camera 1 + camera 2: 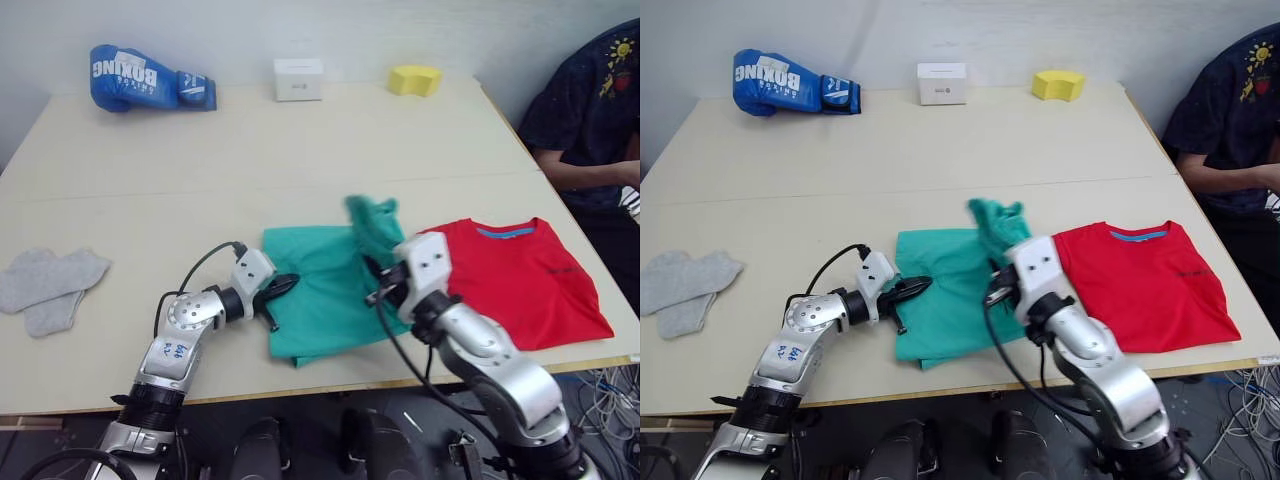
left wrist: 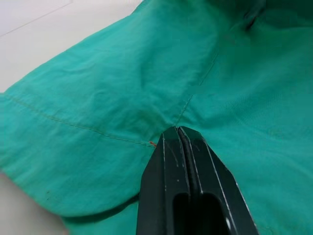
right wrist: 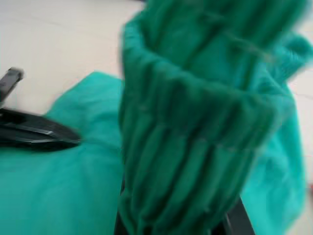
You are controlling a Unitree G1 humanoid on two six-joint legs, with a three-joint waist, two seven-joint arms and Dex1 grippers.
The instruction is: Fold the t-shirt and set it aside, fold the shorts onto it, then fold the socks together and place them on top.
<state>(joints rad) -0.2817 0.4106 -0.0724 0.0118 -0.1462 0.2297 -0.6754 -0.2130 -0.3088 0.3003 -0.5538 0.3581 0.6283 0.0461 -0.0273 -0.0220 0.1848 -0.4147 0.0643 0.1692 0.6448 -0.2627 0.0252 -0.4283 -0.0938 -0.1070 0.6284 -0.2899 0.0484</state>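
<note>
Right gripper (image 1: 378,280) clamped on bunched waistband of shorts (image 1: 315,295), lifted at 1 o'clock of the cloth. Left gripper (image 1: 280,288) pressed together on shorts' 9 o'clock edge. T-shirt (image 1: 525,280) flat at 3 o'clock; socks (image 1: 50,285) far at 9 o'clock.

A pale wooden desk (image 1: 300,150) stretches ahead of me. At its far edge lie a blue boxing glove (image 1: 150,78), a small white box (image 1: 298,79) and a yellow block (image 1: 414,79). Near my left sit the grey socks (image 1: 48,287). In front of me lie the teal shorts (image 1: 320,295), and just to their right the folded red t-shirt (image 1: 520,280).
</note>
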